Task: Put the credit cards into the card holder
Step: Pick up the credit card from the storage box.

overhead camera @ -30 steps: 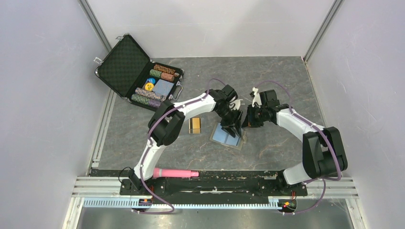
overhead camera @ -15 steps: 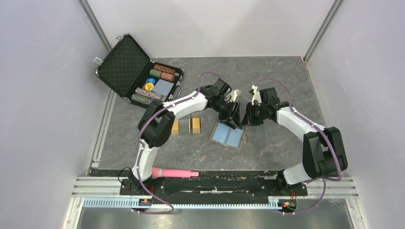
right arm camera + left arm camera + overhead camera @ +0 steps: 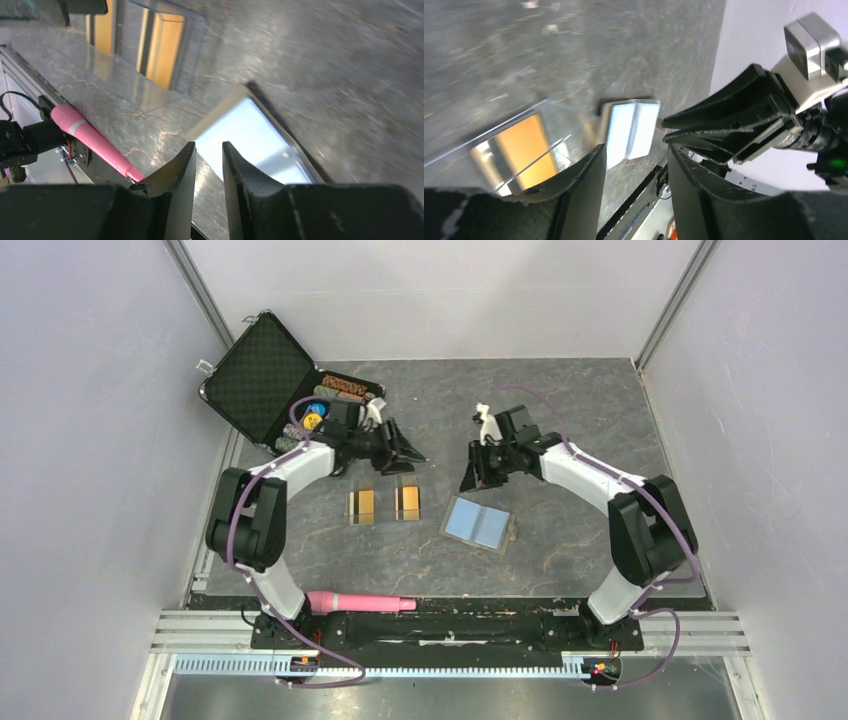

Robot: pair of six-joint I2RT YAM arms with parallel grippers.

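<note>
The card holder lies open and flat, light blue side up; it also shows in the left wrist view and the right wrist view. Two orange-gold credit cards lie side by side to its left, and also show in the right wrist view. The black card is out of view. My left gripper is open and empty above the cards. My right gripper hovers behind the holder, jaws a narrow gap apart and empty.
An open black case of poker chips stands at the back left, close to my left wrist. A pink cylinder lies along the near edge. Grey walls close in both sides.
Both grippers have left the card holder. The left arm swung left and back toward the chip case, uncovering the second orange card. The right gripper drew back and left.
</note>
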